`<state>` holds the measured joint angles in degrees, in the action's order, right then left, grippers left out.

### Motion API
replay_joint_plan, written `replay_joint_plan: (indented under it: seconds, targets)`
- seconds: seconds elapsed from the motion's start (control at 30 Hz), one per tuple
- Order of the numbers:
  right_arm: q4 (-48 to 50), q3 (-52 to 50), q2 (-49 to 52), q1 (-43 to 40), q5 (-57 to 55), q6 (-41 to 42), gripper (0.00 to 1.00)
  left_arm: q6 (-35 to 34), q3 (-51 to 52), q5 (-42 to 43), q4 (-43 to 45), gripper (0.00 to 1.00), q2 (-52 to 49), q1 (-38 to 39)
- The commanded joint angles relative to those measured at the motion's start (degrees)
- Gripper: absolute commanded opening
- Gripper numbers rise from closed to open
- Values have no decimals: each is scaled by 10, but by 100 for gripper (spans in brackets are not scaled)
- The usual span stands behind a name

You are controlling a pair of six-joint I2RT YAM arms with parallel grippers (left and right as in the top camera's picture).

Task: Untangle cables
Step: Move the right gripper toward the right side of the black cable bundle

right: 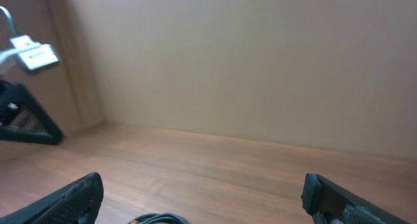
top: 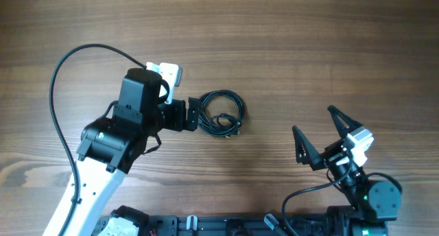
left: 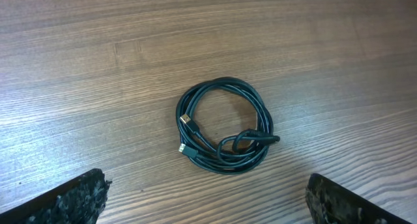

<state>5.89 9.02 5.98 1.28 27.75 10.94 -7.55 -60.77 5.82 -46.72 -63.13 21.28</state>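
Note:
The cables lie in one small black coil on the wooden table, just right of centre-left. From the left wrist the cables show as a loose ring with two small metal plugs inside its left edge. My left gripper points right at the coil, open wide, its fingertips still high above the table. Both fingers sit low in that view with bare wood between them. My right gripper is open at the lower right, well away from the coil. A sliver of cable shows at the bottom of the right wrist view.
The left arm's own thick black wire loops over the table's left side. The arm bases line the front edge. A plain wall stands beyond the table's far edge, with the left arm's gripper visible at the left.

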Motion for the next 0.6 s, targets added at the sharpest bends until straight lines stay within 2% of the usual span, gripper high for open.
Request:
replay_joint_plan:
  seconds: [0.0, 0.13, 0.33, 0.43, 0.57]
  targets:
    - [-9, 54, 94, -2, 55, 10, 100, 11, -11, -3, 1, 100, -4, 2]
    - [-29, 135, 219, -2, 125, 10, 100, 11, -11, 5, 1, 100, -4, 2]
    - [-230, 299, 429, -1, 156, -29, 100, 11, -11, 7, 2, 100, -4, 2]
    - [-279, 333, 482, 4, 156, -51, 100, 11, -11, 7, 2, 100, -4, 2]
    - [-281, 334, 514, 35, 156, -94, 100, 11, -11, 8, 7, 100, -4, 2]
